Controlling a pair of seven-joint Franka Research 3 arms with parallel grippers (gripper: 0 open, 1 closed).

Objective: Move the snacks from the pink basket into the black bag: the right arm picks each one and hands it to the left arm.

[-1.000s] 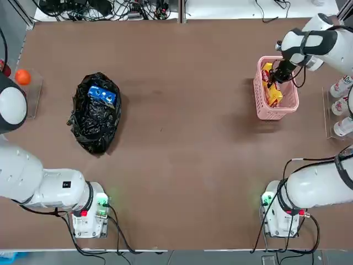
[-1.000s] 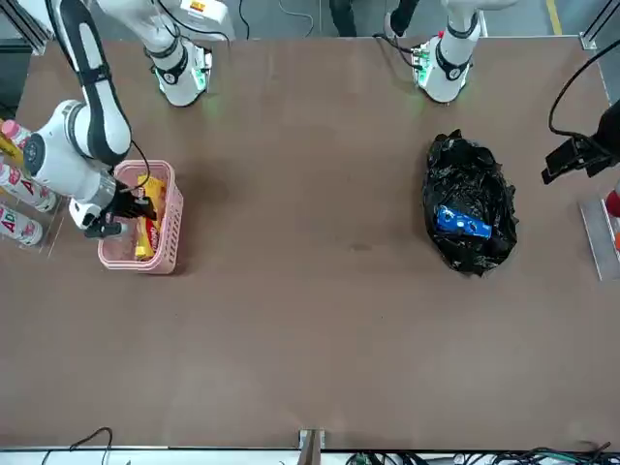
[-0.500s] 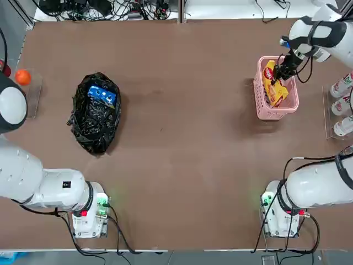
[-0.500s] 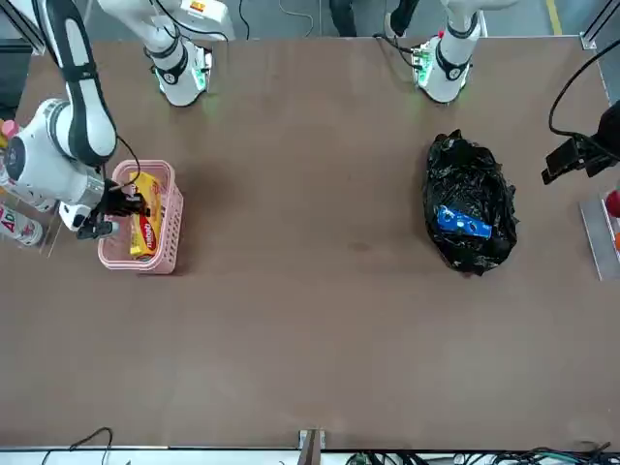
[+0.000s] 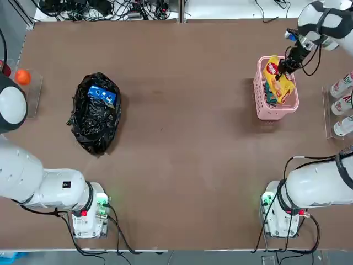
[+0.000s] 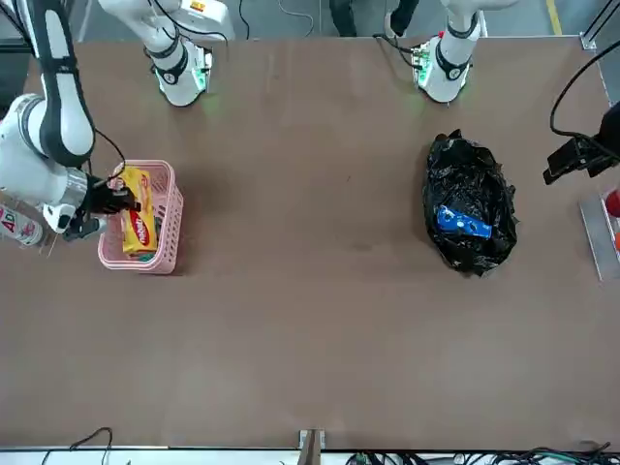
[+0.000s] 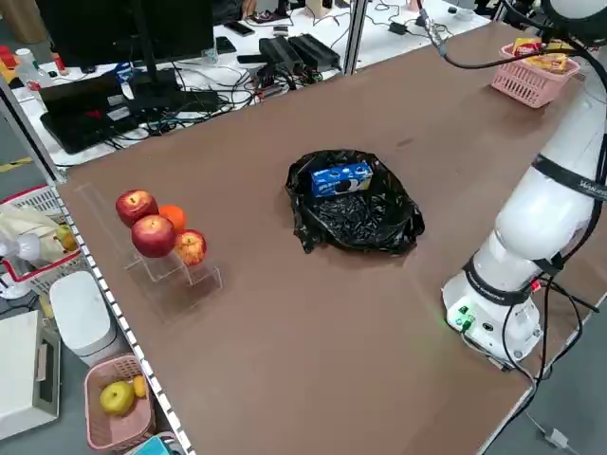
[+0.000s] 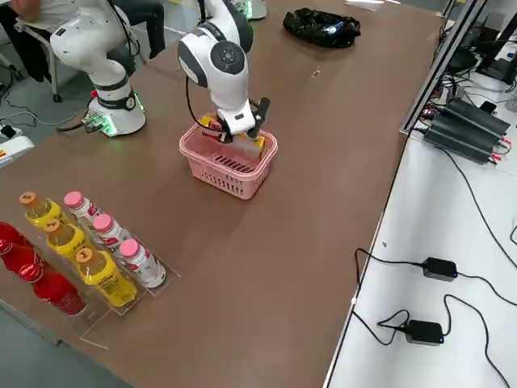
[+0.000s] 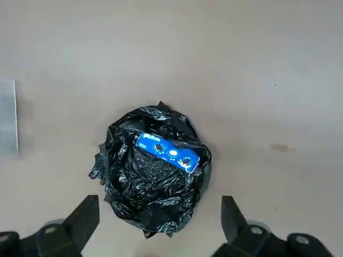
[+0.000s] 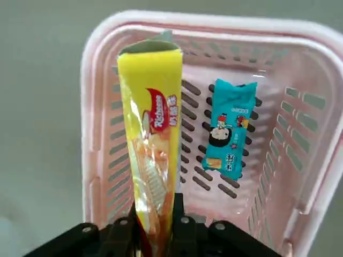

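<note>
Progress: you have one snack delivered and two to go. The blue packet (image 5: pixel 102 95) lies in the black bag (image 5: pixel 95 113), directly beneath the left gripper (image 9: pixel 161 227), whose fingers (image 9: pixel 83 217) stand spread wide with nothing between them. The left arm is parked high above the bag, its wrist pointing straight down at it.

The right gripper (image 10: pixel 155 225) is pressed together around the middle of the yellow packet (image 10: pixel 153 155), pinching it so that the packet lies roughly level, crosswise in the gripper, over the pink basket (image 5: pixel 260 102). From the overhead camera the yellow packet (image 5: pixel 277 79) sits over the basket's opening and overlaps its rim; whether it has cleared the basket you cannot tell. The teal packet (image 10: pixel 231 128) lies flat on the basket floor, below the gripper and just beside the held packet, apart from it.

The right arm reaches out over the far right of the table, its wrist bent down above the basket (image 6: pixel 167 223).

Judged from this, what remains for you: hand the yellow packet to the left gripper and bag it, then do the same with the teal one.
</note>
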